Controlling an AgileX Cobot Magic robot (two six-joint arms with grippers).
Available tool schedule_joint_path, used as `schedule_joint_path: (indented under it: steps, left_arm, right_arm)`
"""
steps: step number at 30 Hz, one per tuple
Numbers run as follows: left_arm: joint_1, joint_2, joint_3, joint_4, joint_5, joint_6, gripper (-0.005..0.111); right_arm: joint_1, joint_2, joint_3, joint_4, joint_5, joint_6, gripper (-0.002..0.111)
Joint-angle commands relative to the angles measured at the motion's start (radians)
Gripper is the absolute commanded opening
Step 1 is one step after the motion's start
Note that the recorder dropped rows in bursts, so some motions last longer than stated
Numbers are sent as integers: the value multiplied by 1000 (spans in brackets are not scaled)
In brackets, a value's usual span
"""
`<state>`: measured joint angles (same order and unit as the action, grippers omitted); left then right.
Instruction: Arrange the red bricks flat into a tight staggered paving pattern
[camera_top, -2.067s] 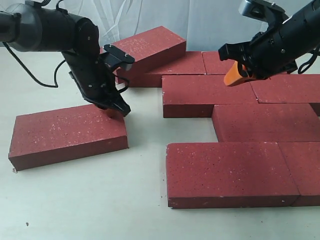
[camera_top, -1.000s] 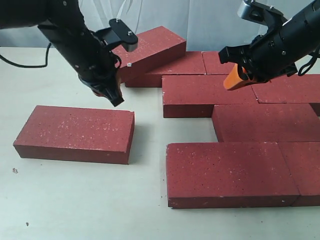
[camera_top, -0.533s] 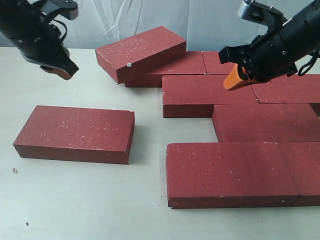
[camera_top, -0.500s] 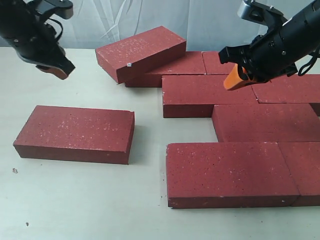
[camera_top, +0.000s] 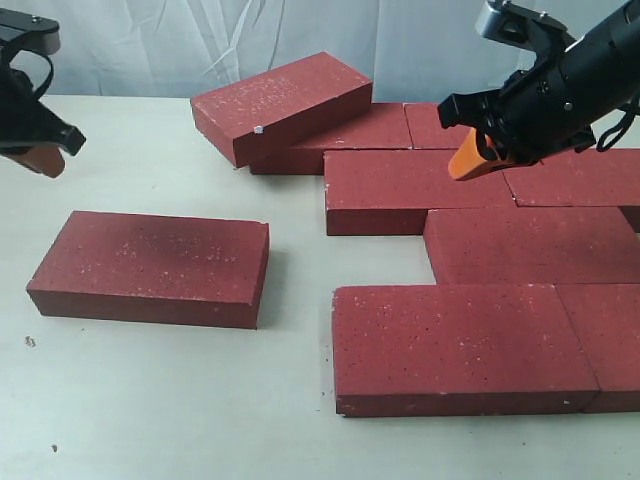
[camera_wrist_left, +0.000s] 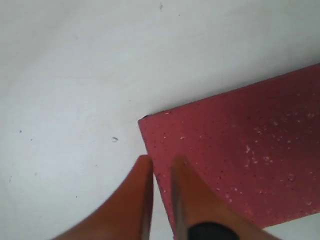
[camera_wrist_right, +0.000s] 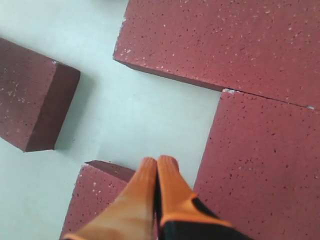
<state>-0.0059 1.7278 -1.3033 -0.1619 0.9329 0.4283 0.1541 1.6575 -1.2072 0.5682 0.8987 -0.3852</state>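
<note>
The red bricks (camera_top: 150, 265) look rough and matt, a grainy dark red flecked with tiny white specks. The tilted brick (camera_top: 280, 100) at 11 o'clock carries a small white chip (camera_top: 258, 129) on its edge. The desk (camera_top: 150, 400) is a smooth, pale surface with a dull finish and a few dark flecks. The left gripper (camera_wrist_left: 161, 161) and right gripper (camera_wrist_right: 158, 160) have smooth orange fingers that look like plastic with a faint sheen. The right arm (camera_top: 580, 70) has a matt black casing. At 12 o'clock hangs thin white cloth (camera_top: 200, 40).

I'd call this a lab test setup: bare pale surface (camera_top: 150, 400), white sheet (camera_top: 250, 40) draped behind my left claw (camera_top: 44, 163).
</note>
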Motion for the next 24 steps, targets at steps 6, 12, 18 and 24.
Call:
schedule_joint_path:
  steps: [6, 12, 18, 24]
  left_arm:
    - [84, -5, 79, 0, -78, -9, 0]
    - [106, -5, 145, 12, -143, -7, 0]
    - [106, 31, 215, 23, -227, -6, 0]
    - [106, 168, 238, -7, -238, 3, 0]
  right_arm:
    - [-3, -8, -2, -8, -13, -6, -1]
    - [-3, -8, -2, -8, -18, -6, -1]
    - [-3, -8, -2, -8, -18, -6, -1]
    - [-3, -8, -2, -8, -16, -6, -1]
